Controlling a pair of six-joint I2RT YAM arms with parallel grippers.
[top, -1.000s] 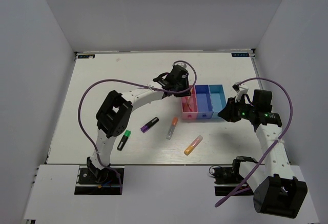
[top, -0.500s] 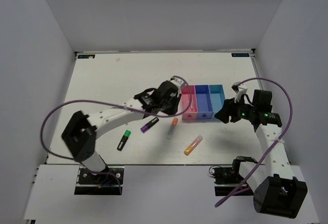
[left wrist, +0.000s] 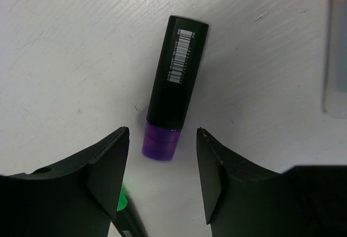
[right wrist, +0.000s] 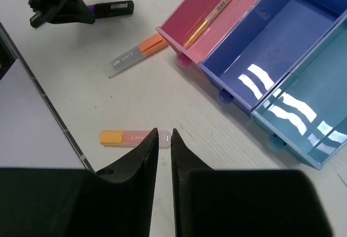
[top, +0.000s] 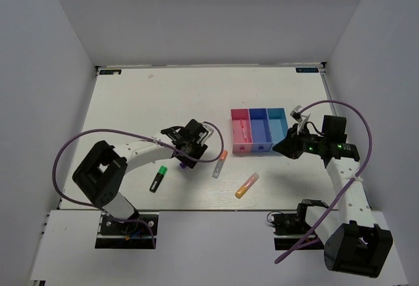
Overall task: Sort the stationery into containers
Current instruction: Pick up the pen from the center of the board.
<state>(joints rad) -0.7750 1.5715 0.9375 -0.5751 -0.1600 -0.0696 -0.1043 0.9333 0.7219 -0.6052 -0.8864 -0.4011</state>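
Observation:
The black marker with a purple cap [left wrist: 176,82] lies on the white table, its cap between the tips of my open, empty left gripper [left wrist: 162,135], which hovers over it [top: 190,150]. The green-capped black marker [top: 157,178] lies to its left. The grey-orange marker [top: 219,164] and the orange-pink highlighter [top: 247,185] lie in front of the bins. The pink bin [top: 234,119] holds a thin yellow stick. The blue bin [top: 260,129] and the cyan bin [top: 277,124] look empty. My right gripper [top: 288,147] is shut and empty, raised beside the cyan bin.
The green cap [left wrist: 123,202] shows just beside my left finger [left wrist: 108,166]. The highlighter [right wrist: 130,138] lies below my right gripper [right wrist: 164,134]. Purple cables loop over both arms. The table's near edge runs below the highlighter [top: 196,209].
My left arm has drawn back from the pink bin, down and to the left, and now hovers open over the purple-capped marker. The right arm has barely moved.

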